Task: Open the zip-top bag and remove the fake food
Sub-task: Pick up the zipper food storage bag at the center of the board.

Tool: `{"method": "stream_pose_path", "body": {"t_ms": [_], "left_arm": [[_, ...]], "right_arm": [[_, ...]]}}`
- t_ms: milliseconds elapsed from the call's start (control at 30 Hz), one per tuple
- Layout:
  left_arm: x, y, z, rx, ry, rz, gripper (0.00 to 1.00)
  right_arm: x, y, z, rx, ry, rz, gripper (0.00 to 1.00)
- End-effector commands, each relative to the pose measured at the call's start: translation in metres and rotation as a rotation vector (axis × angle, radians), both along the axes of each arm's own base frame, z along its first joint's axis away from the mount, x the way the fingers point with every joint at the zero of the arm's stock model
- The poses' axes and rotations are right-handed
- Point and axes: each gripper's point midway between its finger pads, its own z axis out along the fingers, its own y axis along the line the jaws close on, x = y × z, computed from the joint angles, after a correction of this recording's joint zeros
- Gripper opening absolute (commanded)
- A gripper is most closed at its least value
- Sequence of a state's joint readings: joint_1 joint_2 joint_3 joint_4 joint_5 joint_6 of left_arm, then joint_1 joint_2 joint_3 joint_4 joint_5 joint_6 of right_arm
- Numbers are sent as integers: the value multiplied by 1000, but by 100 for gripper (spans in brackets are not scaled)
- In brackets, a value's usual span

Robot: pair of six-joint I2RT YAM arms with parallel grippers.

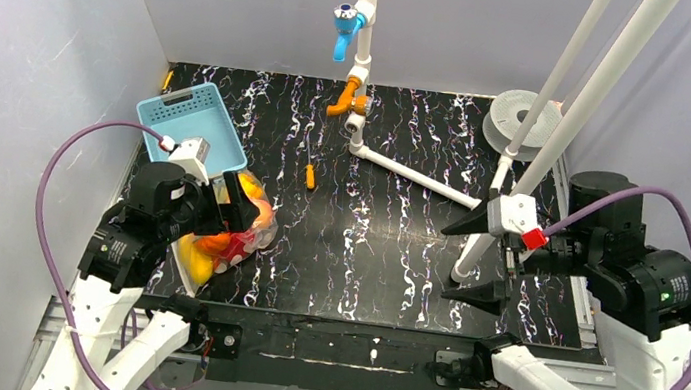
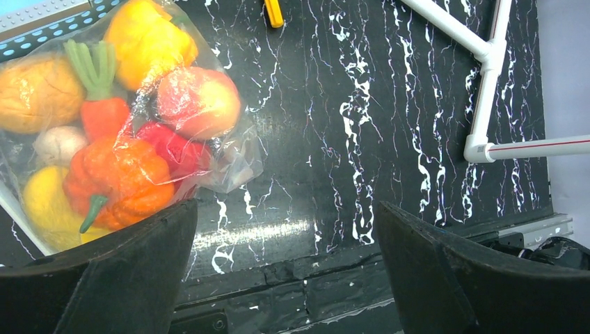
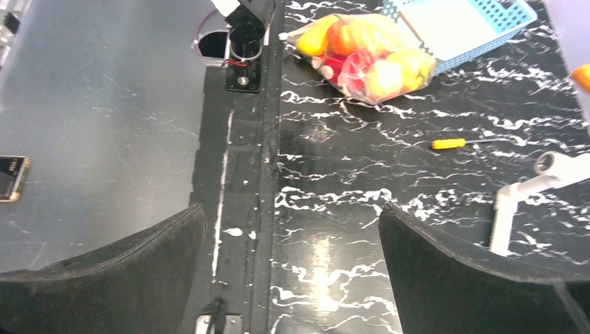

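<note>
Top view: the zip-top bag [image 1: 238, 229] is seen at the left edge of the bench [image 1: 383, 261], toward the near-left corner, with the fake food [image 1: 257, 212] packed inside it. A light blue basket [image 1: 192, 120] is set just behind it, further along the left edge. The left gripper [image 1: 224, 207] is held over the bag and hides part of it; its jaws are spread wide and nothing is gripped. The right gripper [image 1: 447, 261] is held above the right side of the bench, well apart from the bag, jaws likewise wide and empty. A screwdriver [image 1: 310, 175] is laid mid-bench, and a white PVC pipe frame [image 1: 415, 175] runs toward the far right, where a white spool [image 1: 517, 123] is placed.

Left wrist: only bare bench is framed between the fingers [image 2: 132, 278]. The bag [image 2: 233, 163] is seen up-left of them, clear of both. A carrot [image 2: 103, 115], an orange pepper [image 2: 122, 177], a yellow piece [image 2: 147, 40] and a red-yellow round fruit [image 2: 200, 103] are visible through the plastic. Whether the zip is closed cannot be told.

Right wrist: the near edge of the bench is framed between the spread fingers [image 3: 473, 278], nothing held. The bag [image 3: 362, 52] is seen far off against the basket [image 3: 465, 26]; contact cannot be told.
</note>
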State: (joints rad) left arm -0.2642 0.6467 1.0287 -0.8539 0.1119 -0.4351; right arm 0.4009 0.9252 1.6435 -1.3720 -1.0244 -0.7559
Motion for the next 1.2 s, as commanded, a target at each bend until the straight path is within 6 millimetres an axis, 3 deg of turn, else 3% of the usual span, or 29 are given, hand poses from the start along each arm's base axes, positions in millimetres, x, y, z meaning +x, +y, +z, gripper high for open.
{"method": "stream_pose_path", "body": {"t_ms": [0,200,333,467,600,700,933,1167], "left_arm": [[1,2,13,5,-28,6,99],[2,2,16,1,-26,14,100],[1,4,17,3,-18,29,99],[-1,10,9,16,23,72,99],[-1,21,-6,65,99,135,99],[-2,33,-20,134,175,187,99],[1,60,-65,313,357,296,99],[42,52,-98,473,426,97,99]], "right_arm": [[26,4,18,-52,-113,-62,100],[67,27,50,-65,-187,-168,100],[86,55,49,-77,-181,-205,100],[124,84,20,-150,-214,-373,100],[134,109,-26,-258,-227,-414,100],[141,116,-49,-306,-231,-438,100],[124,127,-99,-386,-115,-324,100],[117,132,-124,-430,25,-250,100]]}}
